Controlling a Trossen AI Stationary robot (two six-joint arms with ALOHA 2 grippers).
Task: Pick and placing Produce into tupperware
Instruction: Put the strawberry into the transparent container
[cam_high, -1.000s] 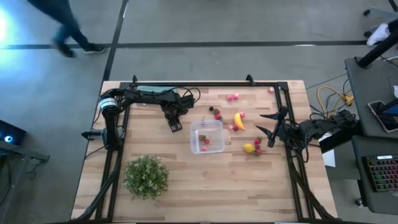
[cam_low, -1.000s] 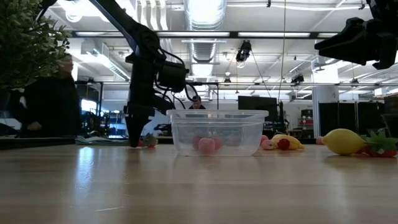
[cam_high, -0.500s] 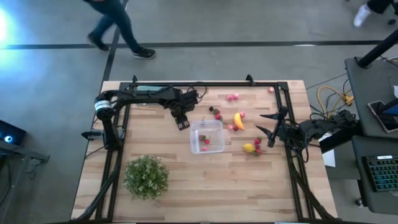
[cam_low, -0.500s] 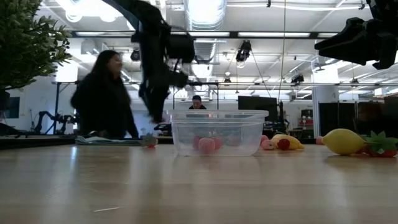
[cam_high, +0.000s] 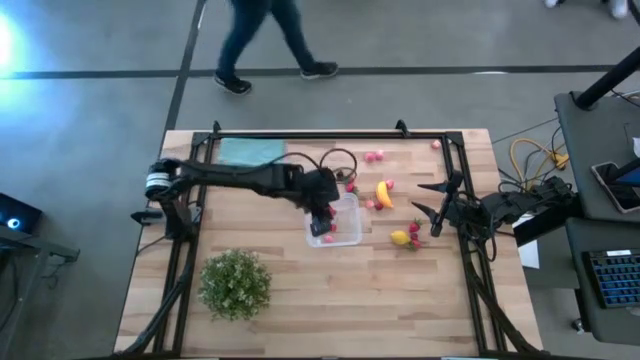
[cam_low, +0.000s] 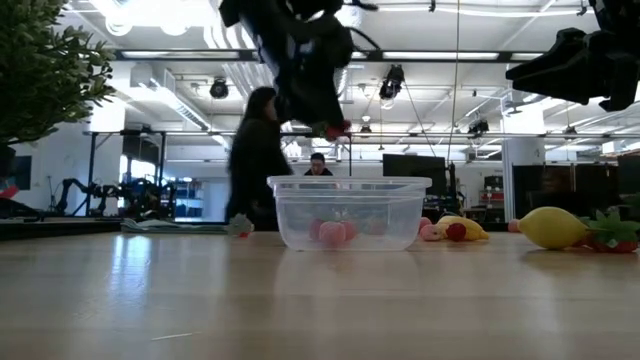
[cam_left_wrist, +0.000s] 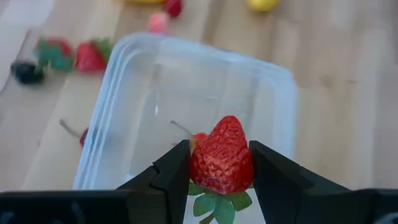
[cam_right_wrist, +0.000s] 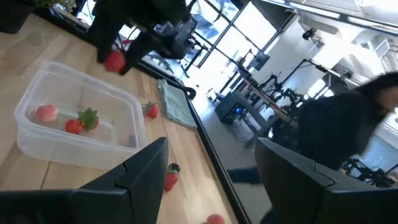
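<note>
My left gripper (cam_left_wrist: 219, 163) is shut on a red strawberry (cam_left_wrist: 221, 155) and hangs over the clear square tupperware (cam_high: 340, 222). The low view shows the berry (cam_low: 335, 128) above the tupperware's rim (cam_low: 348, 183). Pink and red pieces (cam_low: 333, 232) lie on the tupperware's floor. On the table to its right rest a banana (cam_high: 384, 193), a lemon (cam_high: 400, 237) and strawberries (cam_high: 413, 233). Dark and red pieces (cam_high: 347, 181) lie at its far side. My right gripper (cam_high: 416, 197) waits open near the right edge. My left gripper pinches the strawberry by its two opposite sides (cam_left_wrist: 198, 163), one finger on each. The fingers (cam_left_wrist: 171, 171) slant down from above. The berry's green leaves (cam_left_wrist: 217, 204) face the wrist and its pointed tip faces away. It is lifted clear, over the tupperware's inside.
A bushy green plant (cam_high: 235, 283) stands near the table's near left corner. A teal cloth (cam_high: 250, 150) lies at the far edge. Pink pieces (cam_high: 373, 156) sit near the far edge. A dark frame (cam_high: 330, 135) runs round the table. A person (cam_high: 270, 40) walks past beyond it.
My left gripper has risen from the table left of the tupperware and swung right and toward the near edge, and it now hangs over the tupperware with the strawberry between its fingers. My right arm has kept still. A person has walked across behind the table.
</note>
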